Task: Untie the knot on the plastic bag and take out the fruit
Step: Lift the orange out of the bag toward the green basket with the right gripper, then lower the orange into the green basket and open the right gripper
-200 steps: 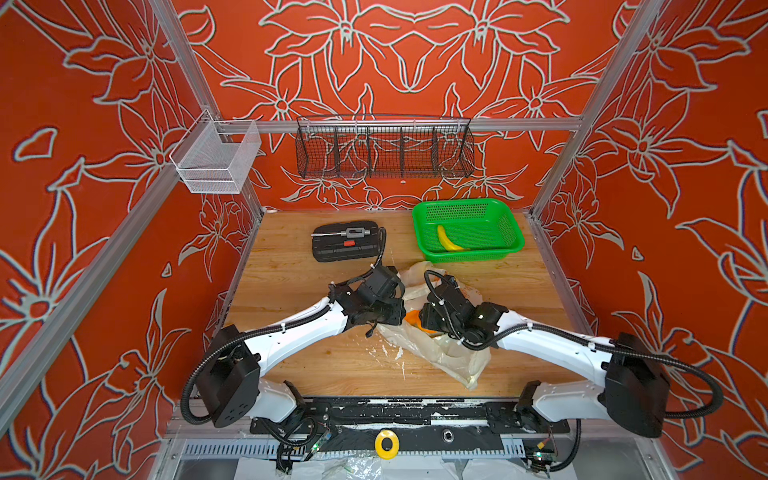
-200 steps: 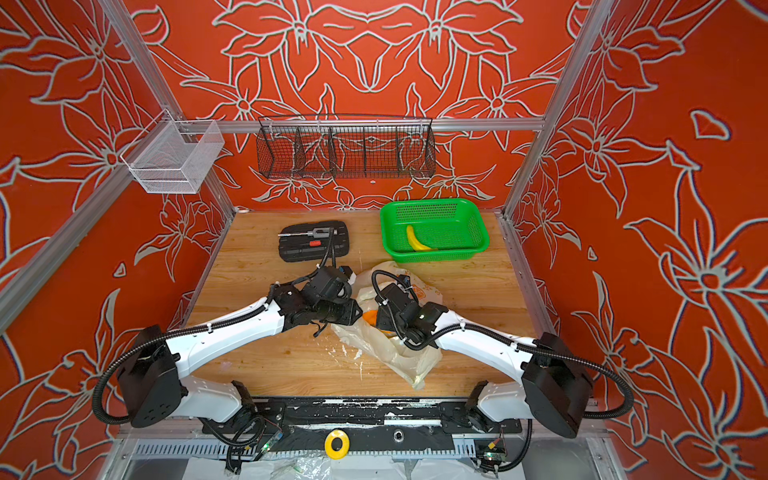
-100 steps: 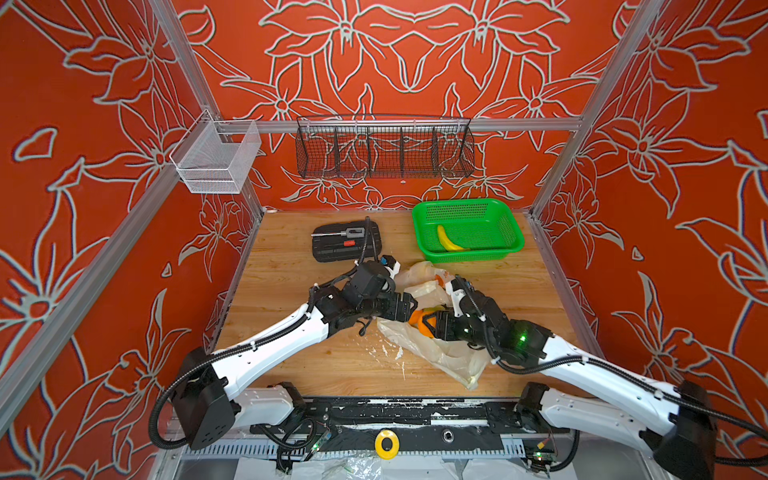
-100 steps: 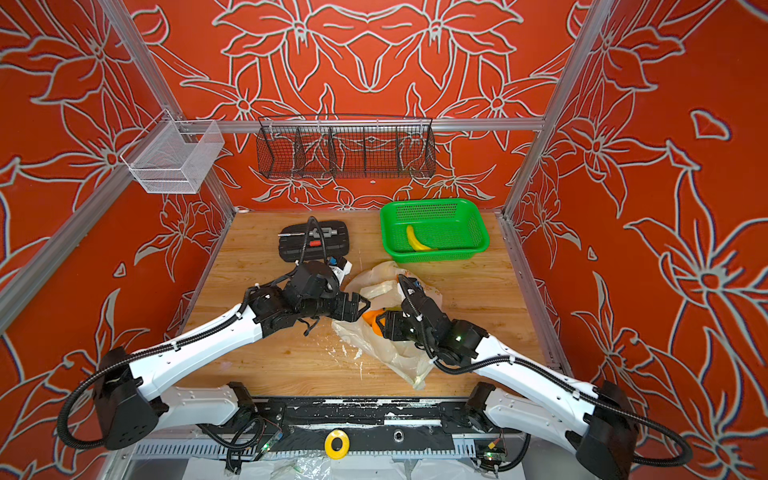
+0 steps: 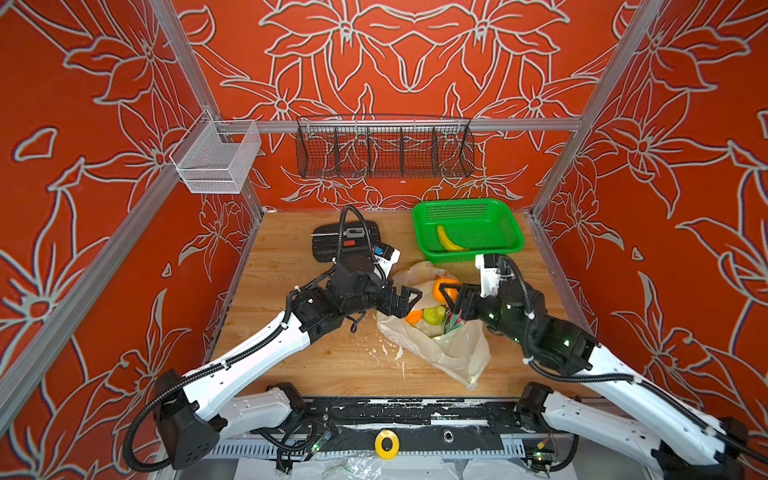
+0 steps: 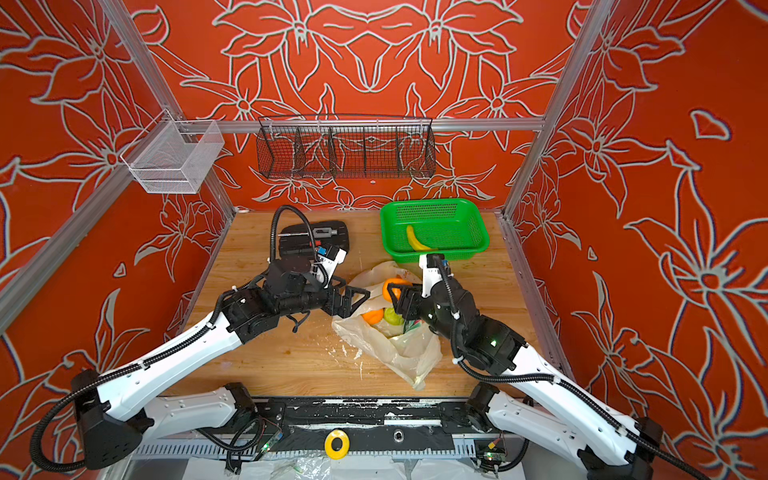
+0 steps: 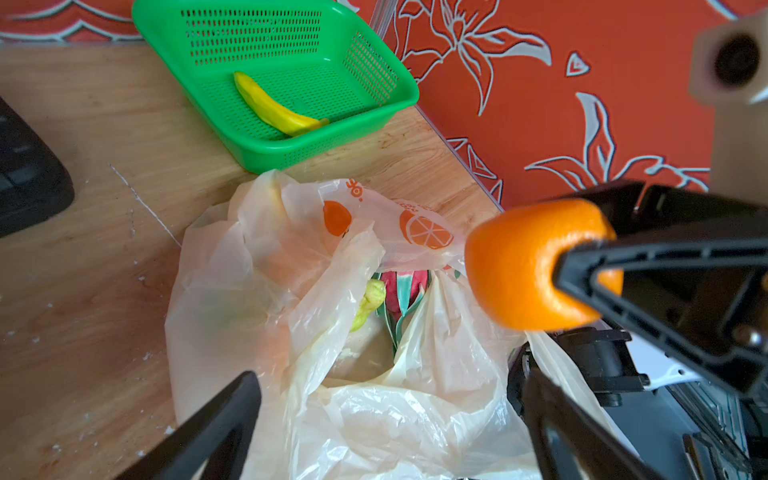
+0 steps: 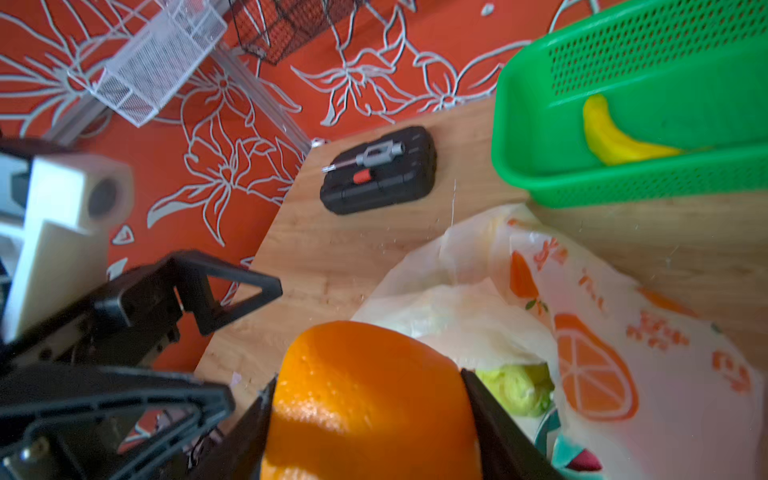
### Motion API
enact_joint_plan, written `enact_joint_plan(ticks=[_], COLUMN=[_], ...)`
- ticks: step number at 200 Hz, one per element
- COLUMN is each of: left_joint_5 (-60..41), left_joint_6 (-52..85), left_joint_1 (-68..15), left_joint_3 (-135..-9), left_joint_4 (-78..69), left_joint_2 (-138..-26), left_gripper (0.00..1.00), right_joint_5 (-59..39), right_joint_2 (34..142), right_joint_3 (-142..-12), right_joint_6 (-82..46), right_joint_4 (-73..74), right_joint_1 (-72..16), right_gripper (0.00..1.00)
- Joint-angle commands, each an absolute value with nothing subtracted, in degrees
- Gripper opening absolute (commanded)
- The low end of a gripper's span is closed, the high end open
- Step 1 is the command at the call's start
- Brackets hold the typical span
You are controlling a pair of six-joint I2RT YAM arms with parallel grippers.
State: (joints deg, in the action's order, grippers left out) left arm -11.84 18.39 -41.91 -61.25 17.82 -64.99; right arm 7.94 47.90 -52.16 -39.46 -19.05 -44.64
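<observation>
The plastic bag (image 5: 446, 353) (image 6: 401, 353) lies crumpled on the wooden table with its mouth gaping. The knot is out of view. My right gripper (image 5: 448, 297) (image 8: 367, 377) is shut on an orange (image 5: 441, 289) (image 6: 392, 287) (image 7: 519, 266) (image 8: 365, 395), held just above the bag's mouth. More fruit sits inside: a second orange (image 5: 413, 316), a green piece (image 5: 434, 314) (image 7: 370, 303) and a dragon fruit (image 7: 401, 291). My left gripper (image 5: 409, 301) (image 7: 392, 382) stands wide open over the bag's left edge, with only loose plastic (image 7: 374, 395) below it.
A green basket (image 5: 513, 235) with a yellow banana (image 5: 449, 243) stands just behind the bag. A black tool case (image 5: 326, 247) lies at the back left. A black wire basket (image 5: 384, 149) hangs on the back rail and a white mesh basket (image 5: 216, 162) on the left one.
My left gripper has opened wide and let go of the bag. My right gripper has lifted the orange up out of the bag's mouth, and that arm is still over the bag.
</observation>
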Motion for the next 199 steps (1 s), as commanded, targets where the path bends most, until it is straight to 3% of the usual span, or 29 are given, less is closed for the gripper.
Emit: enact_joint_plan(ticks=[1, 62, 114, 199], left_joint_5=[-14.06, -16.14, -22.06, -18.70], left_joint_6=[13.97, 6.86, 6.86, 4.76], left_joint_1=[-40.68, -36.52, -31.67, -30.57], left_joint_3=[-65.25, -70.12, -68.47, -68.69], left_joint_4=[19.06, 24.23, 23.04, 27.33], left_joint_2=[-63.76, -64.62, -64.95, -65.59], left_gripper=[0.98, 0.98, 0.98, 0.98], right_joint_5=[7.77, -6.73, -16.40, -16.15], right_joint_2=[51.95, 70.26, 88.75, 118.91], right_joint_3=[-57.91, -70.39, -78.76, -101.38], right_joint_6=[-38.32, -40.14, -41.28, -39.90], right_joint_4=[-18.98, -17.05, -12.97, -21.92], right_joint_1=[-39.71, -23.36, -14.89, -8.82], right_gripper=[0.62, 0.61, 0.60, 0.58])
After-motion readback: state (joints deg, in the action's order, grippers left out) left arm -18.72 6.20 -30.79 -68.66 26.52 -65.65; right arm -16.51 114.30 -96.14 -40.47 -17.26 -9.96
